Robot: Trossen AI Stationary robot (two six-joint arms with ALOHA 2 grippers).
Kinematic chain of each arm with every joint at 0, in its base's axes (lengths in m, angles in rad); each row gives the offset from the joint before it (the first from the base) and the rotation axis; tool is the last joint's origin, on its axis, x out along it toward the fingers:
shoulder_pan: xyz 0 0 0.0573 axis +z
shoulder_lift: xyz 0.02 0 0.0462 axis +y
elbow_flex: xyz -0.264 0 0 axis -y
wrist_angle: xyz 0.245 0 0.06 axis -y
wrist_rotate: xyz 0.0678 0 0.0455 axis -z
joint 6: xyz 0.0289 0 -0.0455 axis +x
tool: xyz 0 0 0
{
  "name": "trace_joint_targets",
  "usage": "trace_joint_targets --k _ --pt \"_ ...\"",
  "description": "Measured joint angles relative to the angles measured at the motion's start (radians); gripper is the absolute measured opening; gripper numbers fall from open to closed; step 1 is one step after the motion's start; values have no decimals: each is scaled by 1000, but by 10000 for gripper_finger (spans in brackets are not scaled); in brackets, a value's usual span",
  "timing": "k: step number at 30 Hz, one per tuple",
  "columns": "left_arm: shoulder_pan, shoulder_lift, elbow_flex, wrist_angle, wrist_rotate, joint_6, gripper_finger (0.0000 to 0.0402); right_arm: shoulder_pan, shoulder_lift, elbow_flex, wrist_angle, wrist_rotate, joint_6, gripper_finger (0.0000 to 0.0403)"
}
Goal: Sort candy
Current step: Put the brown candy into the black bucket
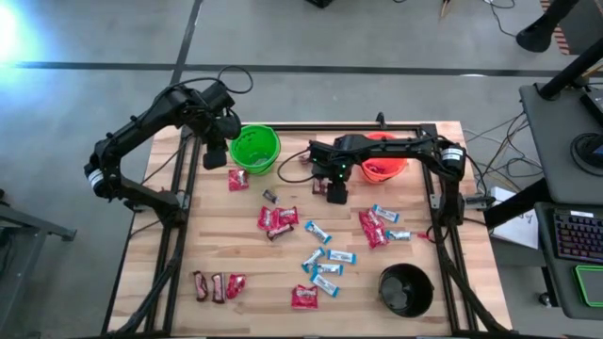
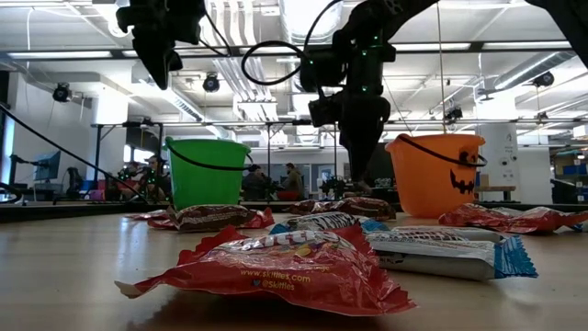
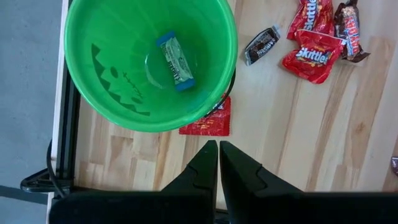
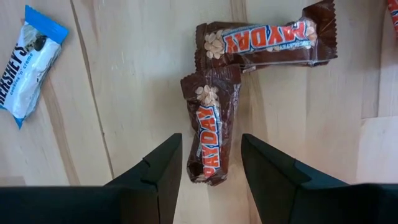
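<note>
**Right hand risking a double pick**

Right hand [image 4: 210, 163], fingers apart, is straddling a brown Payday bar [image 4: 211, 127] on the surface [image 4: 112, 93]. I'm worrying its neighbour bar [image 4: 267, 40], touching it, gets dragged along. Left hand [image 3: 218, 168], fingers together, is hanging beside the green bucket [image 3: 205, 81].

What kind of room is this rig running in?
Most likely a robotics lab or open workshop: exposed ceiling lights and ducts, metal-framed workstations behind the wooden table, people seated in the background, and a keyboard on a desk beside it.
</note>
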Motion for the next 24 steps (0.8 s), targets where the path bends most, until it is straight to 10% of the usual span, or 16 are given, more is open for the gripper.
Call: trace_joint_targets --k 24 --pt "77 0 0 17 -140 71 0 3 3 -58 42 -72 53 155"
